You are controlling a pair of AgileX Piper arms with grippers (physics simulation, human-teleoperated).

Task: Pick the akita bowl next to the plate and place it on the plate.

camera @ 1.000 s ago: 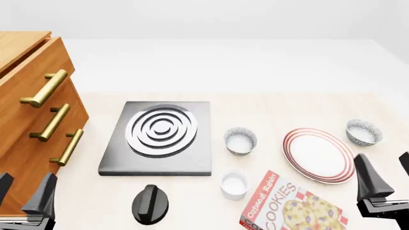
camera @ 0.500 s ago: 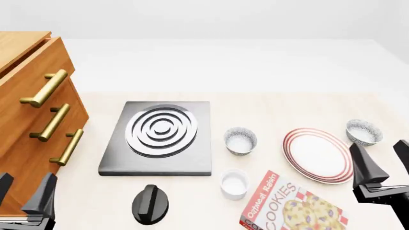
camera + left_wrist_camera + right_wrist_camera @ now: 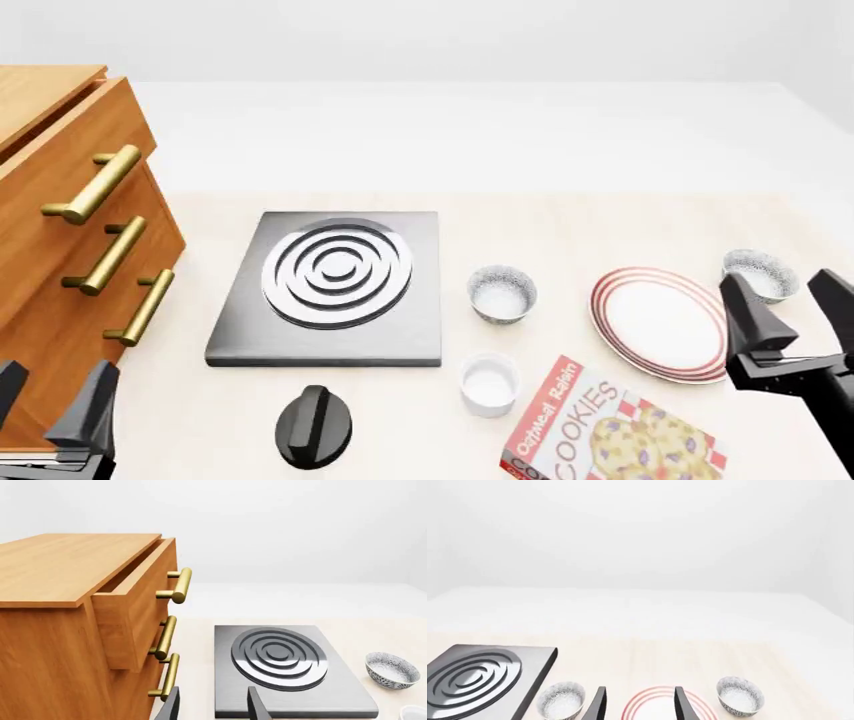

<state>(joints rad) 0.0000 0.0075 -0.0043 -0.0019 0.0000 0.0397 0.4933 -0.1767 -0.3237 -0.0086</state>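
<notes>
Red-ringed and bare, the plate [image 3: 665, 323] waits on the table [image 3: 601, 225] as the right gripper [image 3: 787, 305] closes in on the akita bowl [image 3: 759, 273] just beyond the plate's far right edge. Over the past second that gripper has climbed from the frame's lower right corner toward the bowl, its fingers spread wide and holding nothing; it now stands just short of the bowl, partly covering it from the front camera. The approach looks well under way, with the grasp itself not yet begun.

A second speckled bowl [image 3: 502, 293] sits left of the plate, between it and the stove burner [image 3: 334, 285]. A plain white cup [image 3: 489, 384] and a cookie box [image 3: 614, 432] lie nearer the arms, the box close to the plate's near rim. Nothing blocks the short path from bowl to plate.

The left gripper [image 3: 51, 405], open and empty, has stayed beside the wooden drawer cabinet [image 3: 67, 250].
</notes>
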